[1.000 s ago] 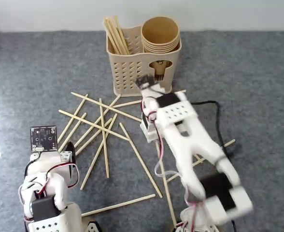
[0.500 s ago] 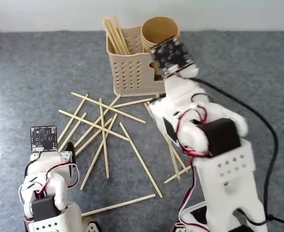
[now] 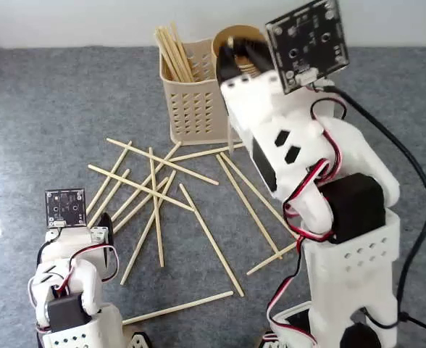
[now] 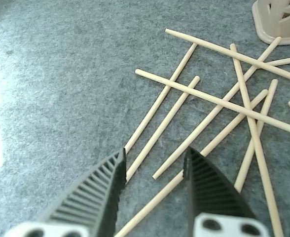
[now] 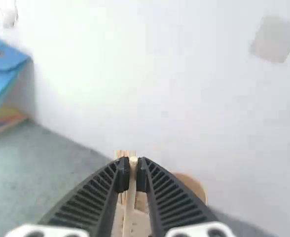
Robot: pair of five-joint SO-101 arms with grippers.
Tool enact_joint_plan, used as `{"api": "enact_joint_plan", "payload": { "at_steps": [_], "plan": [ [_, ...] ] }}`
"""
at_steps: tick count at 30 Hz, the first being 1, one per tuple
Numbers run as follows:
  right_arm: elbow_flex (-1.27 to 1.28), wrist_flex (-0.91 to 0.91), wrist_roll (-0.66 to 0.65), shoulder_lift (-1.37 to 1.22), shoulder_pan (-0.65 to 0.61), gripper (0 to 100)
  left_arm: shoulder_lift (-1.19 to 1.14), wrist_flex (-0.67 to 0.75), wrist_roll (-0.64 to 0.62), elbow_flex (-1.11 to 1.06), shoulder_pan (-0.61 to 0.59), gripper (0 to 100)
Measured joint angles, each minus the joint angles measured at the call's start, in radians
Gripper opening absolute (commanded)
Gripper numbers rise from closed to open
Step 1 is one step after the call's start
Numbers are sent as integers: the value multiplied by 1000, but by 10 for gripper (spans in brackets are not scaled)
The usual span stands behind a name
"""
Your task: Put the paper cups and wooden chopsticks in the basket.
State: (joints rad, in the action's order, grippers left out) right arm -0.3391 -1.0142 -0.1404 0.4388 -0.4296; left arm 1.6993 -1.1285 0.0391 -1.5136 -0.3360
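Nearest us, the left gripper (image 4: 155,158) hangs with jaws apart over loose wooden chopsticks (image 3: 157,210) scattered on the grey carpet (image 3: 53,109); farther off, we see the right gripper (image 5: 129,170) clamped on one chopstick (image 5: 133,161) at the basket (image 3: 191,109), which holds the stacked paper cups (image 3: 231,40).

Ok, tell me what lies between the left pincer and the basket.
Between left pincer and basket: crisscrossed loose chopsticks on the mat, per the high view.
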Motion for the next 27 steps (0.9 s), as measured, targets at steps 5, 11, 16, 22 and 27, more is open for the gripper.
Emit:
{"api": "enact_joint_plan", "payload": {
  "at_steps": [5,11,16,22,27],
  "plan": [
    [0,232,0,-75,0,8,0,0,0,0,0,188],
    [0,451,0,-203,0,8,0,0,0,0,0,188],
    [0,551,0,-298,0,8,0,0,0,0,0,188],
    [0,500,0,-399,0,28,0,0,0,0,0,188],
    [2,381,0,-420,0,184,0,0,0,0,0,188]
  ]
}}
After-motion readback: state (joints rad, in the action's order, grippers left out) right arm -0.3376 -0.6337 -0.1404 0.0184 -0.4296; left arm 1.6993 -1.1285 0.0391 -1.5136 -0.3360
